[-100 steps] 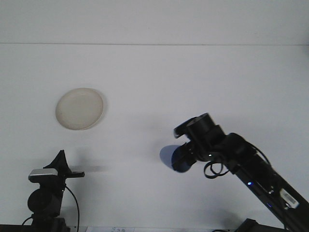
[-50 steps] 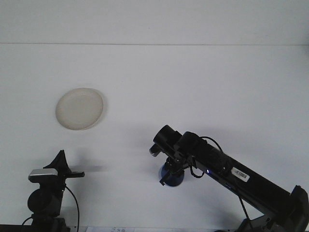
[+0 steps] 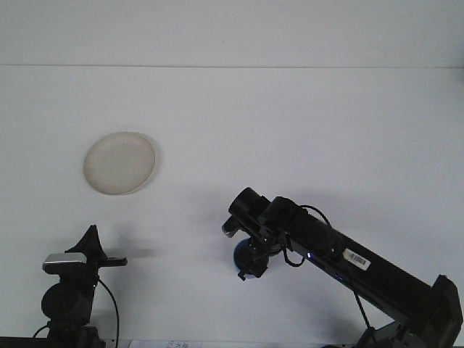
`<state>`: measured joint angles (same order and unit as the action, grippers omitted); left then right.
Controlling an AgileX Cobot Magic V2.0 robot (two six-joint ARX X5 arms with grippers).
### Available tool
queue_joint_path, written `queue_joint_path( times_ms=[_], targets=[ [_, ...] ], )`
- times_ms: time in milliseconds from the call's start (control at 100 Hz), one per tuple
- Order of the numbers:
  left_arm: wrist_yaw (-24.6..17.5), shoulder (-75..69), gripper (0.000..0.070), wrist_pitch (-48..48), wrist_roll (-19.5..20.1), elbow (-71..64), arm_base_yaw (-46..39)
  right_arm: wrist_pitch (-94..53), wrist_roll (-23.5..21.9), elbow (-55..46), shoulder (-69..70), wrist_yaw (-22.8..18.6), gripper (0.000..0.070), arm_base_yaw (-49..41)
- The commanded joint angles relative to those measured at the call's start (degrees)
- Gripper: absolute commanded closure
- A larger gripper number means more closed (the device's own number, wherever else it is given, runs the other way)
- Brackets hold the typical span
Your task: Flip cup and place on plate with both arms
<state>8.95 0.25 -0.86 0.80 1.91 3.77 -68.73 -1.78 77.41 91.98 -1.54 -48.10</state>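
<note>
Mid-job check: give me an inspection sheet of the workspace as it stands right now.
Surface: white table, bare apart from the job's things.
Job's things: cream plate far left, nothing on it; blue cup mostly hidden under the right arm's wrist, orientation unclear.
Clutter: nothing seen.
Grippers: right gripper down over the cup; left gripper low near the front edge, away from both.
Cables: black loops on both arms, clear of the plate.
Surroundings: plain white wall behind.
</note>
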Motion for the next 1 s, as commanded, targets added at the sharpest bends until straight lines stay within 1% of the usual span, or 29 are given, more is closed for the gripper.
queue_joint_path(
  times_ms=[0,170,340,420,490,590,680,750,910,990],
  targets=[
    [0.2,-0.1,0.0685,-0.8,0.7,-1.1,-0.1,0.2,1.3,2.1,0.5,-0.2,0.0257,-0.6],
    [0.2,-0.1,0.0685,-0.8,0.7,-1.1,-0.1,1.2,2.0,3.9,-4.0,-0.1,0.0257,-0.4],
    [0.2,-0.1,0.0685,-0.8,0.7,-1.1,-0.1,3.8,1.9,3.9,-14.6,0.3,0.0257,1.6],
    [0.2,-0.1,0.0685,-0.8,0.7,-1.1,-0.1,6.6,1.8,3.5,-21.2,2.2,0.0258,2.4],
    [0.2,-0.1,0.0685,-0.8,0.7,-1.1,-0.1,10.7,1.2,1.7,-27.9,5.6,0.0258,2.4],
    [0.2,-0.1,0.0685,-0.8,0.7,-1.1,-0.1,16.8,-2.1,-4.4,-39.0,11.9,0.0258,2.4],
    [0.2,-0.1,0.0685,-0.8,0.7,-1.1,-0.1,22.7,-3.8,-12.4,-48.9,16.1,0.0258,2.4],
    [0.2,-0.1,0.0685,-0.8,0.7,-1.1,-0.1,27.5,-5.0,-19.3,-56.7,18.1,0.0258,2.4],
    [0.2,-0.1,0.0685,-0.8,0.5,-1.1,-0.1,36.7,-5.5,-33.3,-72.8,18.3,0.0259,2.4],
    [0.2,-0.1,0.0685,-1.2,-1.4,-1.1,-0.1,37.9,-5.5,-37.9,-78.9,18.2,0.0259,2.4]
  ],
)
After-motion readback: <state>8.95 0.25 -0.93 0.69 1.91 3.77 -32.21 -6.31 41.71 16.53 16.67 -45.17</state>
